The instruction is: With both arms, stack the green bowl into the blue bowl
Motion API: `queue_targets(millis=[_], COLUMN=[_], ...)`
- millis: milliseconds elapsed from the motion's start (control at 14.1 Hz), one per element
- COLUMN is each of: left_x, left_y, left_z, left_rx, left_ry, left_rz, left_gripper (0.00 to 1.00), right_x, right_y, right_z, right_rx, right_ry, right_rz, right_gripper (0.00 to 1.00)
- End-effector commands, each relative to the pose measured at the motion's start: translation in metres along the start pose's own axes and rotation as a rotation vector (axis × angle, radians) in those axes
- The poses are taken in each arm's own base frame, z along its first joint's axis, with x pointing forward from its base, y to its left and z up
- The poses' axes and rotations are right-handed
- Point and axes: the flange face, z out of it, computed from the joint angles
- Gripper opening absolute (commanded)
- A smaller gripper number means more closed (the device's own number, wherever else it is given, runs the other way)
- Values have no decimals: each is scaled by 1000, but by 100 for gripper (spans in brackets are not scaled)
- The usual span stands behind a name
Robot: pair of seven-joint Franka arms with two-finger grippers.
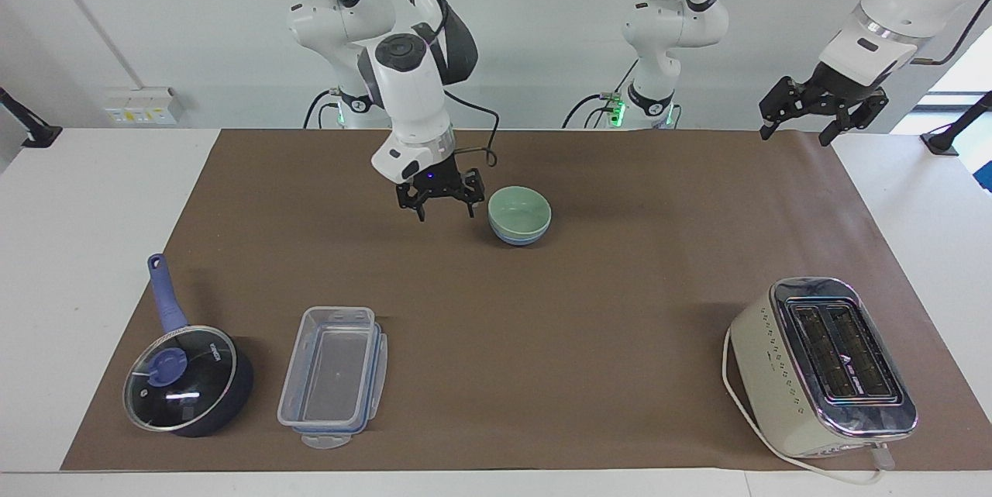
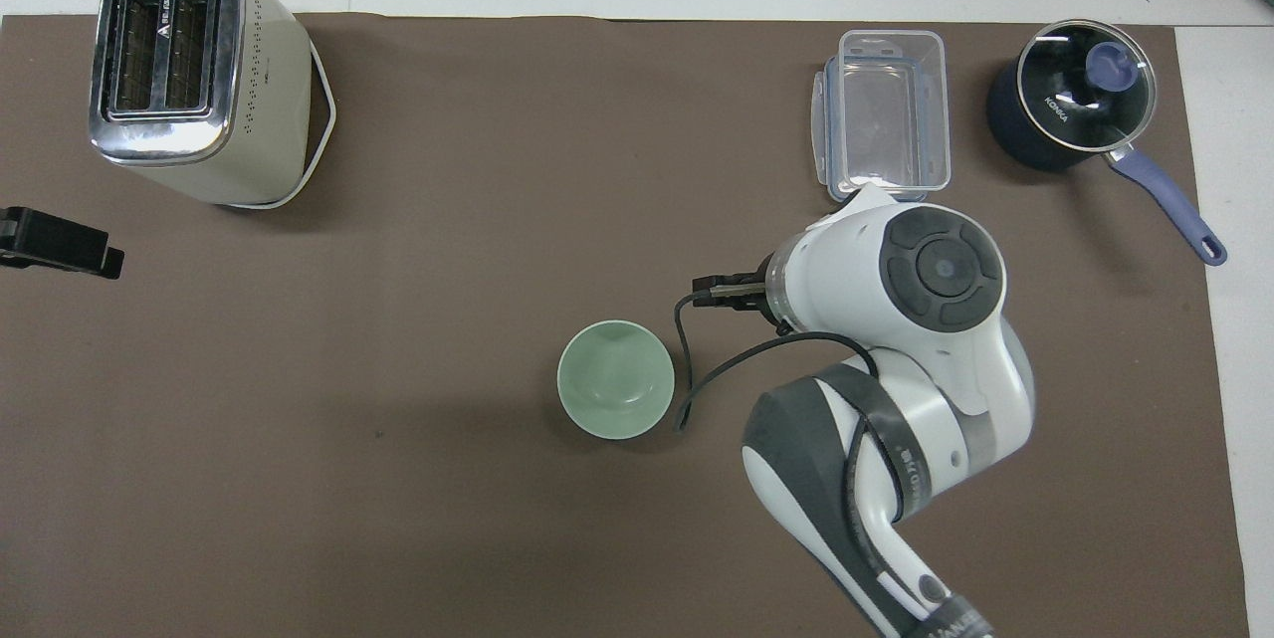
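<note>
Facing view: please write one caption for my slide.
Green bowl sits nested in blue bowl; right pincer open beside them, left pincer waits.

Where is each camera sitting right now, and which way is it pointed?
Facing view: high across the table, looking at the robots; both arms show, the left cut off at the top, the right end effector open in the air beside the green bowl, which is nested in the blue bowl, the left end effector open, waiting raised over its end of the table.
Overhead view: above the robots' end, looking steeply down; only the right arm's wrist and the left's tip show.
Shared: green bowl, toaster, saucepan.
</note>
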Motion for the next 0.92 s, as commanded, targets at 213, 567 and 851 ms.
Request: queue_targets(millis=[213,567,851], left_x=[-8,-9,-10], left_y=[-1,-1,-4], left_z=[0,0,0], left_rx=[14,14,16], left_ry=[3,0,-7], left_rz=[2,2,-4], left_gripper=[100,100,100], right_x=[24,34,36], right_y=[32,70,122], right_z=[-70,-143,-180], right_rx=[-12,-32,-58], right_ry=[66,57,41], right_rz=[97,167,207], right_gripper=[100,100,100])
